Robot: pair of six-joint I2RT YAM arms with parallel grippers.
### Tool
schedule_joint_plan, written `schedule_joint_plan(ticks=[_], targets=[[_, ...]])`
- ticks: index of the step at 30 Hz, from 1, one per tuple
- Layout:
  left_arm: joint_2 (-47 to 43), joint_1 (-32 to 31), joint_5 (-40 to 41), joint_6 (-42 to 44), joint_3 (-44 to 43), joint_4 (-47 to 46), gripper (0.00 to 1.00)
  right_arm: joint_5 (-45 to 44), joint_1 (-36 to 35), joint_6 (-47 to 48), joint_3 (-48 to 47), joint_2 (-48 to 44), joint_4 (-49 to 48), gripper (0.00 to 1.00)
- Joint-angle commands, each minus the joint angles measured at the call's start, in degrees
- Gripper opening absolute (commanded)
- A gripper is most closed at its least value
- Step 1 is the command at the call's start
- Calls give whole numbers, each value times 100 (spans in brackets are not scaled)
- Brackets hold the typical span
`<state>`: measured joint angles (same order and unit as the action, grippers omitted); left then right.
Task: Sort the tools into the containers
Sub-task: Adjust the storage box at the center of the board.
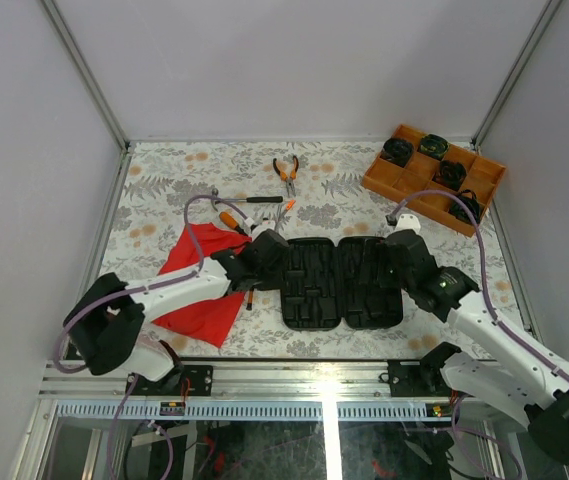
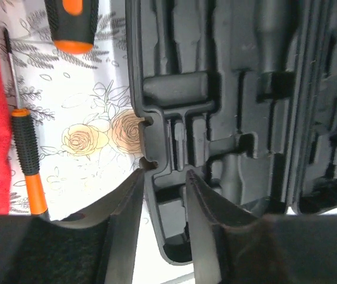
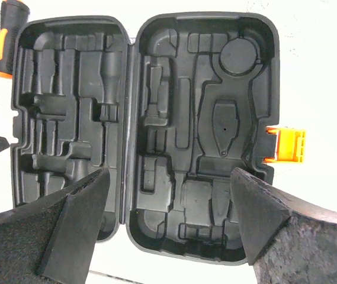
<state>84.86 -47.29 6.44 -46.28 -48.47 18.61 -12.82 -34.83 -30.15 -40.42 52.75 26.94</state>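
From above, the black case (image 1: 342, 282) lies open and flat on the flowered counter (image 1: 164, 180), both halves showing their moulded slots with no tool in them. The left pincer (image 1: 264, 255) sits at the case's left edge. The right pincer (image 1: 404, 258) hangs over its right half. Beyond the case lie the pliers (image 1: 286, 172), and nearer to it the hammer (image 1: 262, 200). A thick screwdriver (image 1: 232, 221) lies beyond the case's left corner. A red cloth (image 1: 199, 285) lies left of the case, partly under the left arm. An orange tray (image 1: 434, 178) of round black items stands beyond the case's right end.

In the left wrist view, the left pincer (image 2: 162, 195) stands a little open, holding nothing. Its two fingers (image 2: 124, 236) sit either side of the case's left rim (image 2: 150, 160). Whether a pad touches that rim I cannot tell. Left of the case, on the bare counter, a thin screwdriver (image 2: 26, 160) lies along the cloth's edge, its handle beside the left finger. The thick screwdriver's handle shows at the top, just beside the case.

In the right wrist view, the right pincer (image 3: 168, 195) is spread wide and empty. One finger (image 3: 79, 219) is over the case's left half and the other is over the right half, near the orange latch (image 3: 286, 145). The case's hinge line runs between them.
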Motion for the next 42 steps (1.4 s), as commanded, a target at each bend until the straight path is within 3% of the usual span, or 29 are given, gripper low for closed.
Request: schedule_joint_plan(ticks=[1, 6, 10, 20, 28, 42], targets=[[-548, -22, 599, 134, -292, 599, 37, 55, -24, 210, 199, -370, -494, 90], [-1018, 67, 1113, 121, -301, 1065, 48, 371, -24, 432, 316, -522, -495, 90], [-1139, 195, 1348, 89, -271, 1352, 50, 675, -24, 437, 307, -514, -422, 90], [-995, 348, 1451, 8, 57, 1371, 49, 1263, -24, 548, 412, -500, -398, 82], [-442, 1012, 1165, 65, 247, 883, 40, 1309, -24, 586, 544, -391, -484, 73], [-637, 2290, 622, 286, 1222, 346, 40, 1570, -24, 57, 472, 77, -827, 66]])
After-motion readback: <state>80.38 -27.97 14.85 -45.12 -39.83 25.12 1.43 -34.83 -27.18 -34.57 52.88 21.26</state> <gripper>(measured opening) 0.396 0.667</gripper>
